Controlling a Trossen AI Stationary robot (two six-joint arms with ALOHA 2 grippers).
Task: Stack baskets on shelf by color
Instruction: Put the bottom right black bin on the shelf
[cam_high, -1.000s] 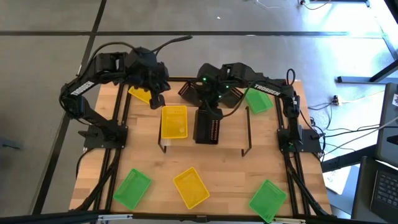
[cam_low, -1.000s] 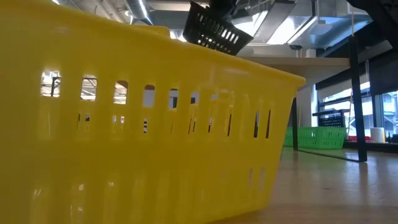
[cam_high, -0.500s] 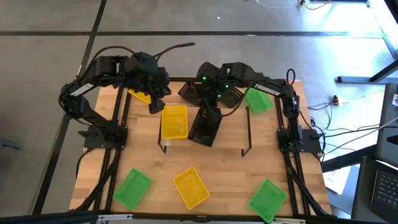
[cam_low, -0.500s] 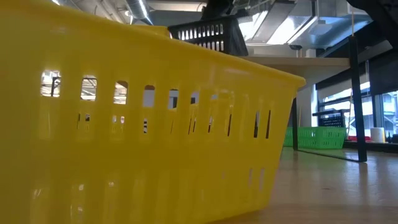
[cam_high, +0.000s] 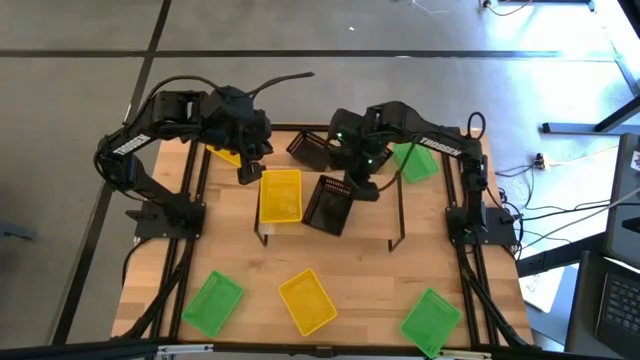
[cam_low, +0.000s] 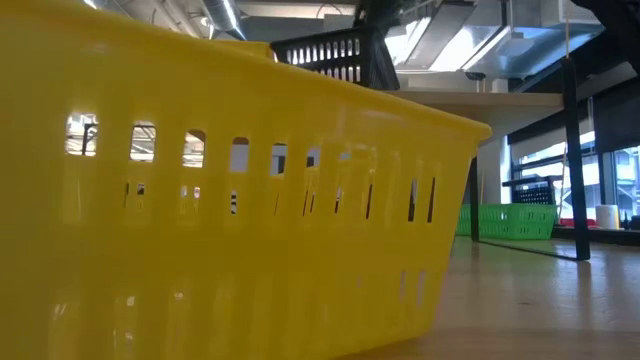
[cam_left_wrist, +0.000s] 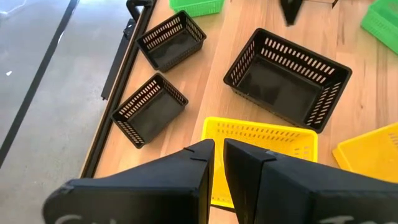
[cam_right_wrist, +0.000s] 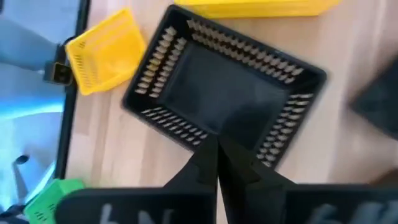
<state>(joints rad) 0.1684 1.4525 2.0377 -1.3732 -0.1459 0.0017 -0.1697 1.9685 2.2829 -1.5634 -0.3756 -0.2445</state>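
A black basket (cam_high: 328, 208) sits askew on its base on the light-wood shelf (cam_high: 372, 222), right of a yellow basket (cam_high: 280, 195) that also stands there. My right gripper (cam_high: 360, 190) is shut, with its tips over the black basket's (cam_right_wrist: 230, 81) right long wall. My left gripper (cam_high: 248, 172) hovers by the far end of the yellow basket (cam_left_wrist: 261, 146). It is shut to a narrow slit (cam_left_wrist: 219, 149) and holds nothing. In the low view the black basket (cam_low: 330, 55) stands level on the shelf board (cam_low: 480, 100). My right gripper (cam_right_wrist: 217, 142) points down with shut fingertips at the rim of the black basket's right long wall (cam_right_wrist: 186, 129). The fingers hide the spot, and in the left wrist view the tip looks just clear of the rim. I cannot tell whether it touches.
Two more black baskets (cam_left_wrist: 171, 40) (cam_left_wrist: 149, 109) lie at the table's far edge, with a yellow one (cam_high: 225, 152) and a green one (cam_high: 415, 162). Along the near edge lie a green (cam_high: 212, 303), a yellow (cam_high: 306, 300) and a green basket (cam_high: 430, 320). A yellow basket (cam_low: 200, 200) fills the low view.
A second ago my right gripper held the black basket tilted in the air above the shelf. The basket then came down level onto the shelf beside the yellow one, slightly turned. Since then the right gripper has shifted toward the table's right edge while the basket stayed put.
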